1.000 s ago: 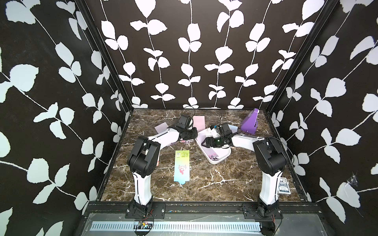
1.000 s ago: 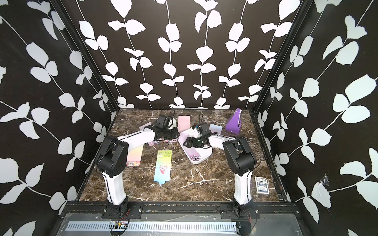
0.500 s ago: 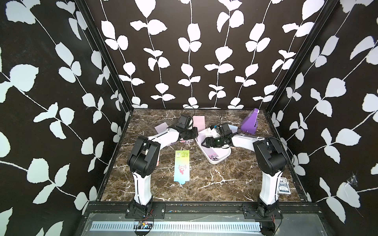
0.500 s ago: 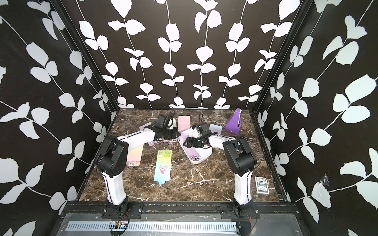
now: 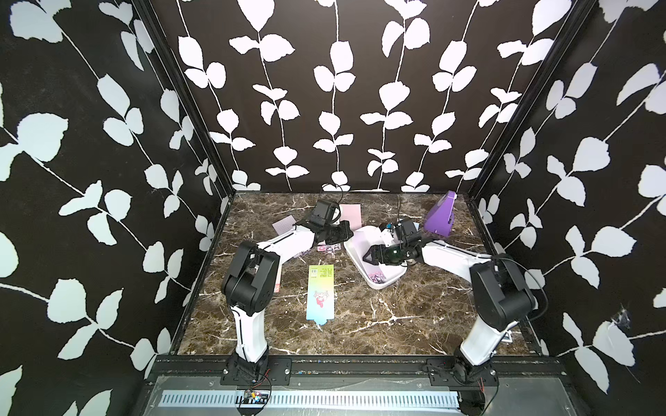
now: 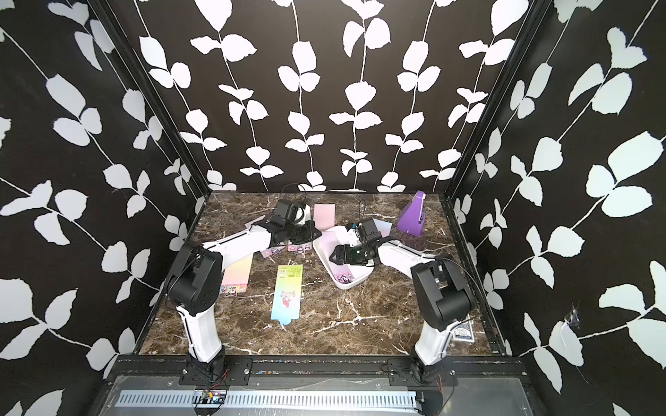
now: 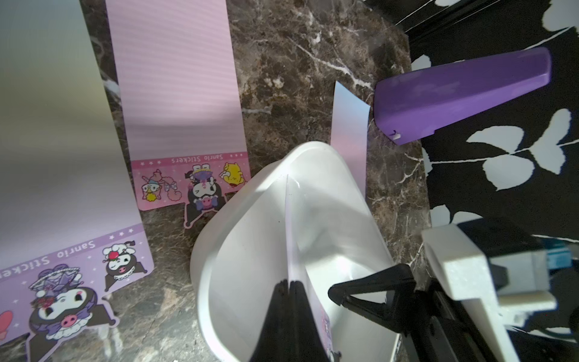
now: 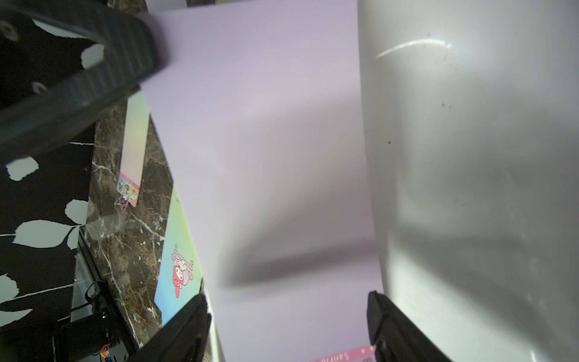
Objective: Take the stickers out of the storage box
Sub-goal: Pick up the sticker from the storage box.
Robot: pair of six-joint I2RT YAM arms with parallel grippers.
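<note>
Storage box (image 7: 219,238), right of the table's (image 5: 360,324) middle, shows one lilac sticker sheet (image 8: 266,141) remaining. Left gripper (image 7: 289,285) pinches its edge; right gripper (image 8: 286,297) is spread above. Green-blue sheet (image 5: 320,291) and pink sheets (image 7: 175,78) lie outside. Judged nearly complete.

The storage box (image 5: 380,285) is set right of the table's (image 5: 360,335) middle, with a sticker sheet (image 8: 266,141) stood on edge in it. The long sticker sheet (image 5: 320,291) is laid before and left of it, the wedge-shaped object (image 5: 439,219) behind it to the right.
</note>
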